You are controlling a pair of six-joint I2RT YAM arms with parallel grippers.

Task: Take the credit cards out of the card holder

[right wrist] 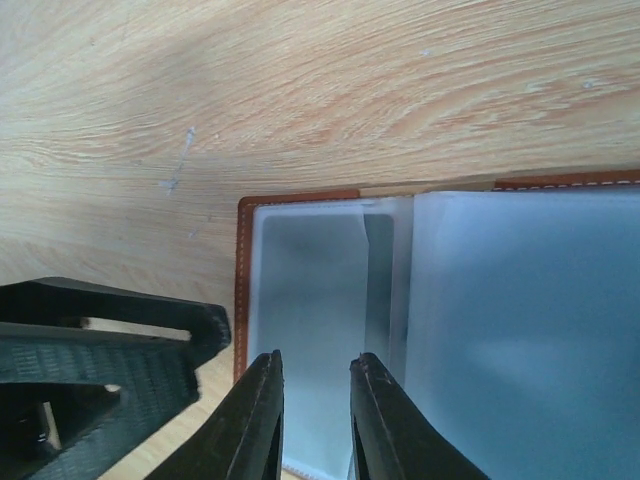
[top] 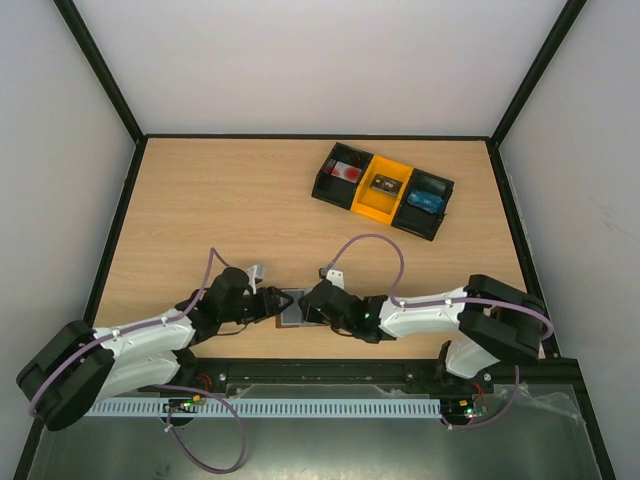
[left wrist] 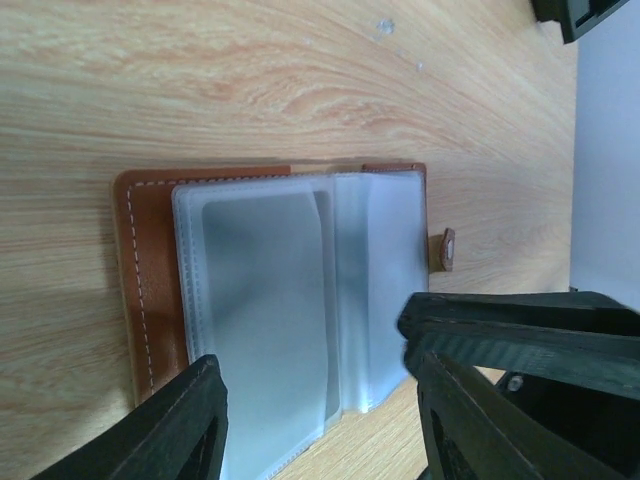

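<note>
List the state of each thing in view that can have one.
card holder: open, flat on the table.
snap tab: undone.
credit cards: one grey shape shows inside a sleeve, not out yet.
left gripper: open, over the card holder.
right gripper: fingers narrowly apart over a sleeve; grip unclear.

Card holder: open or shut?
Open. The card holder lies spread flat on the table, clear sleeves facing up over the brown cover, snap tab undone.
</note>
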